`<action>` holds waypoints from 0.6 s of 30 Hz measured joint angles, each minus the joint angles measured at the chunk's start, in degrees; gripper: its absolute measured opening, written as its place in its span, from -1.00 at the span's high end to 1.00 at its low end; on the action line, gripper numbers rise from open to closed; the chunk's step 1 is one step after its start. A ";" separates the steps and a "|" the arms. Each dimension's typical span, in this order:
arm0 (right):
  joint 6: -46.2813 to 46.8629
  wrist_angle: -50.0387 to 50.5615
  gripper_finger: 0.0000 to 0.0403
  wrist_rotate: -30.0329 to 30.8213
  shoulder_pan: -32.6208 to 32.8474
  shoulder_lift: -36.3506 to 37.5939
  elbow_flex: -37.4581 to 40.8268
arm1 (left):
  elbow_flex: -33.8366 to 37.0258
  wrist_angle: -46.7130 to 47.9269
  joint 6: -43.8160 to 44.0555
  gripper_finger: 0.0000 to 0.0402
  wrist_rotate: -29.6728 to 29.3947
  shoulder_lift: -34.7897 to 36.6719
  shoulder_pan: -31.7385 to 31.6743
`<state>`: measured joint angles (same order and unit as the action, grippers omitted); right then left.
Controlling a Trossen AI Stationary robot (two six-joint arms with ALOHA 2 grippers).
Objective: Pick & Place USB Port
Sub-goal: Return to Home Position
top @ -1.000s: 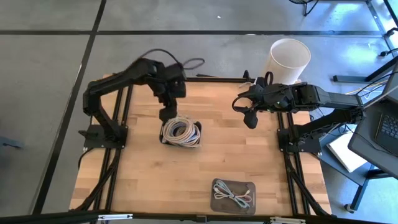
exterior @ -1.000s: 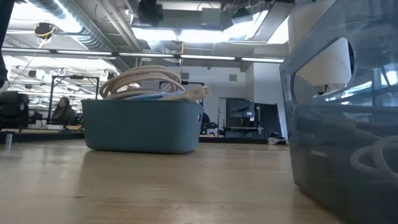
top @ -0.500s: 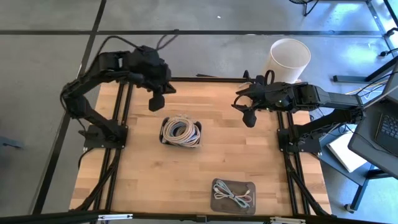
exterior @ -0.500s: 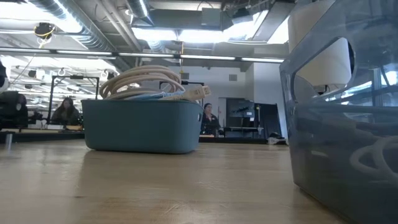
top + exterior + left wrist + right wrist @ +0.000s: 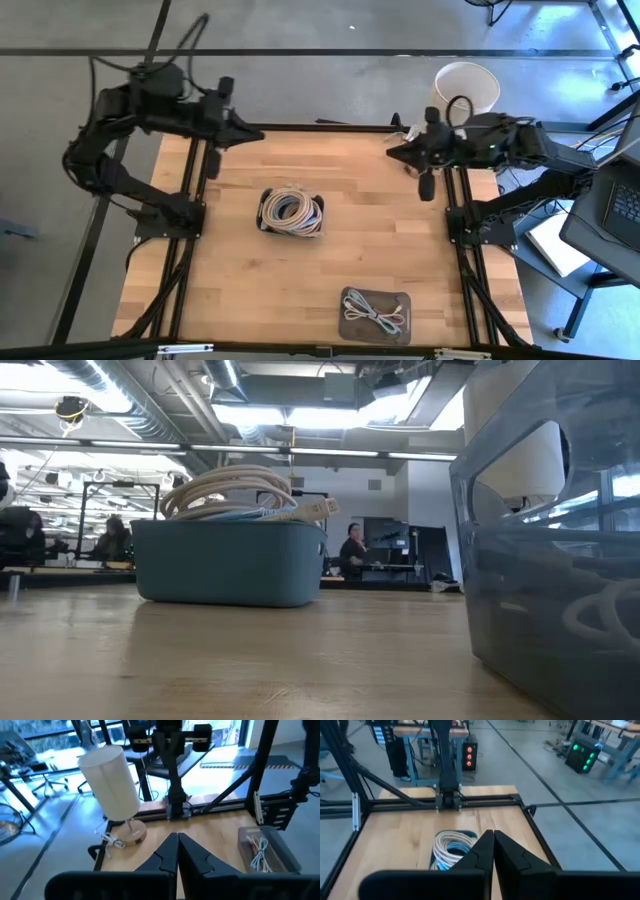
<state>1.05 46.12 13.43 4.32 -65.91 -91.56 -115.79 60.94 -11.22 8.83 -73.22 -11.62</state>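
A blue-grey bin [image 5: 291,211] of coiled white USB cables [image 5: 245,490] stands on the table's middle; it also shows in the right wrist view [image 5: 451,851]. A flat grey tray [image 5: 375,315] with a few loose white cables lies near the front edge and shows in the left wrist view [image 5: 262,852]. My left gripper [image 5: 255,135] is shut and empty, pulled back at the far left corner and pointing right; its fingertips [image 5: 176,845] meet. My right gripper [image 5: 395,152] is shut and empty at the far right edge, pointing left [image 5: 493,842].
A lamp with a white cylindrical shade [image 5: 465,92] stands on the table at the far right corner [image 5: 112,785]. Black frame rails run along the table's left, right and far edges. A laptop [image 5: 612,210] sits off the right side. A person [image 5: 352,550] is in the room behind.
My left arm has drawn back from above the blue-grey bin, up and toward the far left corner, and its gripper now points level to the right. My right gripper has pulled back toward the far right edge, and its spread fingers have come together. The bin and tray have stayed put.
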 joint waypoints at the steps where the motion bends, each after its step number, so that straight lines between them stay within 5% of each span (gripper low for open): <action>1: -0.01 0.11 0.92 0.00 0.00 0.53 -0.13 | 0.19 0.09 0.00 0.99 -0.09 0.78 0.38; 12: -1.65 6.68 0.94 0.31 0.00 10.30 -1.38 | 1.05 1.15 1.10 0.96 -2.50 8.89 2.27; 15: 4.23 9.15 0.89 -0.76 0.00 12.44 -2.67 | 1.05 2.53 6.76 0.97 -7.60 10.94 2.28; 18: 7.60 9.95 0.85 -2.40 0.00 14.64 -2.85 | 1.10 6.17 6.40 0.99 -4.62 12.45 2.70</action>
<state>8.64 56.07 11.03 4.32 -51.26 -94.41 -114.69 67.11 -4.83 4.21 -60.77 -8.92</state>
